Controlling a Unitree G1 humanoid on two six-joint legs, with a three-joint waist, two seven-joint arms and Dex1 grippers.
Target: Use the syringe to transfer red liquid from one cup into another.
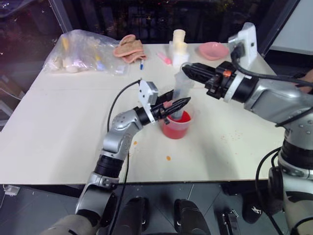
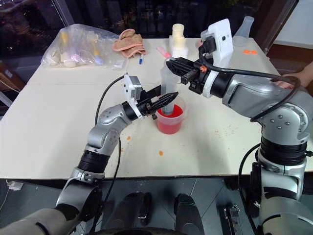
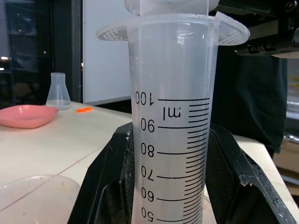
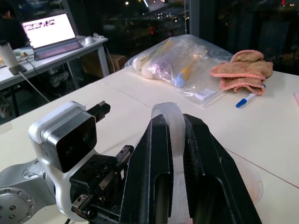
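Your left claw (image 2: pixel 164 100) grips the syringe (image 2: pixel 167 81) upright in the beaker (image 2: pixel 171 119) of red liquid (image 2: pixel 168 125); your right claw (image 2: pixel 171 63) pinches its plunger ring (image 4: pixel 168 114). Bag (image 2: pixel 80 49) and cloth (image 2: pixel 128 41) lie on the tabletop (image 2: pixel 54 122) behind.

Syringe (image 1: pixel 180 90) tip hidden inside beaker (image 1: pixel 177 128)

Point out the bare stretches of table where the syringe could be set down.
Free: the wide near-left tabletop, bordered by the plastic bag behind and the left gripper; also the near-right patch beside the beaker. Crowded: the far edge, with pink cloth, blue pen and pink bowl.
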